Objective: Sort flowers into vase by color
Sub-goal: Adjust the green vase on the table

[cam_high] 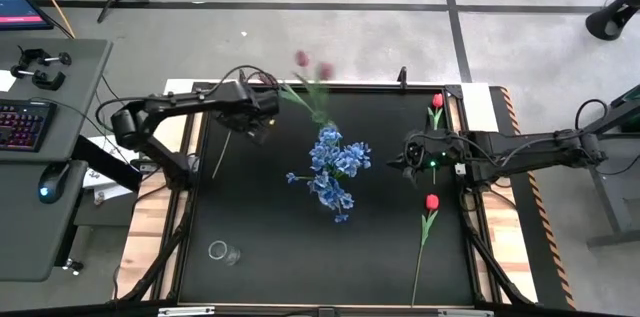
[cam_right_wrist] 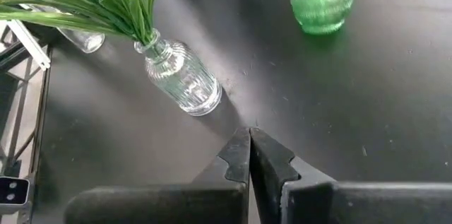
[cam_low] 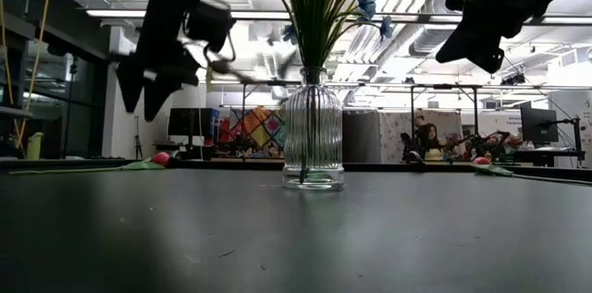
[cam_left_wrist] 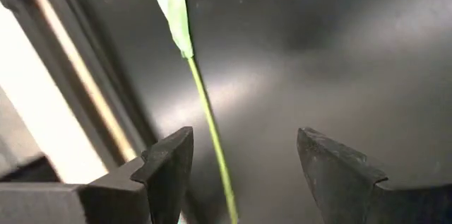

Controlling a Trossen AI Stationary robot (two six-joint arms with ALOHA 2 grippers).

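Left gripper [cam_left_wrist: 240, 171] hovers with jaws parted astride a green stem [cam_left_wrist: 208, 121] lying left of the blue-flower vase [cam_low: 313, 138], evidently for pickup, while right gripper [cam_right_wrist: 249, 155], jaws clenched empty, waits right of it.

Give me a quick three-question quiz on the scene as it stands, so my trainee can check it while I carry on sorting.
1. True or false: the right gripper is open.
2. What stands in the ribbed clear vase? A) red tulips B) blue flowers C) nothing
3. Fill in: in the high view, ___ red tulips lie on the table, both on the right arm's side.
Key: 1 false, its fingers are pressed together; 2 B; 3 two.
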